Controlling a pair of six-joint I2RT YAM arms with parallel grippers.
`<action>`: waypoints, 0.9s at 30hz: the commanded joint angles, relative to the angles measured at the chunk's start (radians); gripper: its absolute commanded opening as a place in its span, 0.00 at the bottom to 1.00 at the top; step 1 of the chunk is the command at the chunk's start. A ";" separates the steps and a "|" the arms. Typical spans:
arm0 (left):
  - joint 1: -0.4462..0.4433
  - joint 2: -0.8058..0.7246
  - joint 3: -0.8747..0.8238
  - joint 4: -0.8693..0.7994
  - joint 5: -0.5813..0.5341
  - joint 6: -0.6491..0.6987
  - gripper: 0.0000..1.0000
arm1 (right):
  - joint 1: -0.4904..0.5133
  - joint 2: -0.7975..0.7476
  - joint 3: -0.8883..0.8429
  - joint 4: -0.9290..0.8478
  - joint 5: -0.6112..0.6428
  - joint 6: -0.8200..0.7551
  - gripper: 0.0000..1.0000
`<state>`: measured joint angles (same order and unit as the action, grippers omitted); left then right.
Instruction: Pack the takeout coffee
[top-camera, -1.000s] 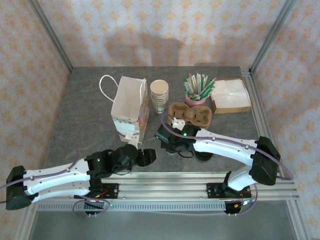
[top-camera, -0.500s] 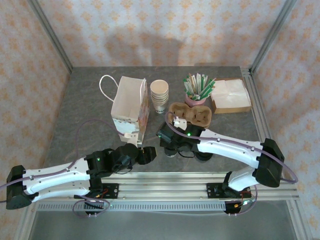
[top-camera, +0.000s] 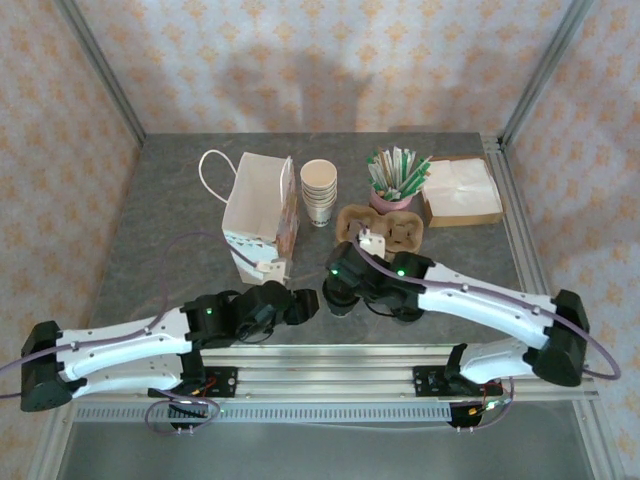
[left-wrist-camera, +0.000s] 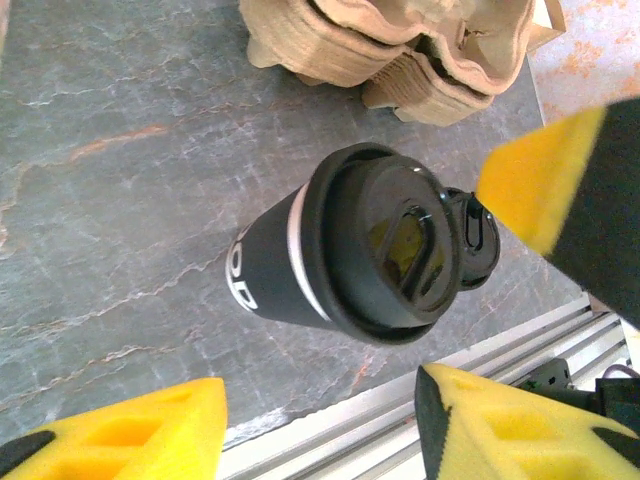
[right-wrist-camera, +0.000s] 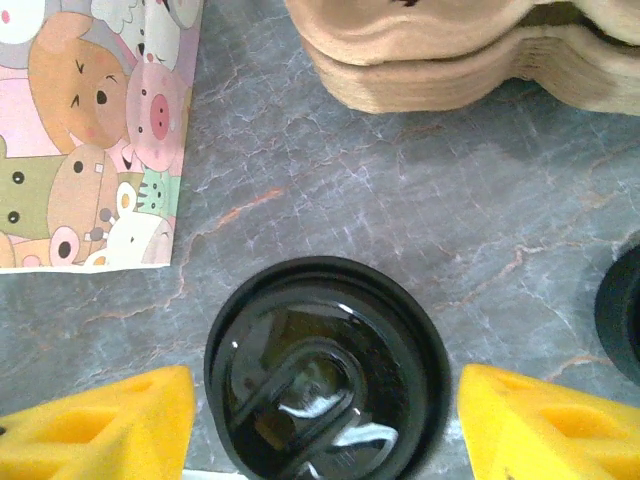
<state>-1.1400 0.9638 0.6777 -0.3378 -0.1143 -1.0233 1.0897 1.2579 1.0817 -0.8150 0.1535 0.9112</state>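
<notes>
Straddling the takeout coffee with my right gripper, I am holding its fingers apart at nine and three o'clock, ready to pinch the lid. The cup is standing on the table, paper bag at ten; my left gripper is hanging alongside, fingers spread.

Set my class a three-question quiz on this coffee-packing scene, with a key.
1. Multiple choice: in the right wrist view, what stands between the fingers of the right end effector? A) the lidded coffee cup B) a napkin C) a stirrer
2. True or false: the lidded coffee cup already sits in the cardboard cup carrier.
3. Short answer: what stands between the paper bag and the pink cup of sticks?
Key: 1 A. 2 False: it stands on the table, apart from the carrier. 3 The stack of lidless paper cups.
</notes>
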 joint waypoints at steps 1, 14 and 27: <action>-0.009 0.069 0.071 -0.050 -0.038 0.021 0.49 | -0.003 -0.069 -0.080 -0.037 0.018 0.046 0.67; 0.103 0.199 0.108 0.058 0.005 -0.002 0.24 | -0.042 -0.152 -0.214 0.097 -0.023 0.070 0.63; 0.161 0.280 0.084 0.175 0.074 -0.048 0.27 | -0.100 -0.149 -0.248 0.194 -0.098 0.035 0.60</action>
<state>-0.9867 1.2362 0.7689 -0.2104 -0.0521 -1.0508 0.9955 1.1141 0.8429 -0.6502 0.0643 0.9642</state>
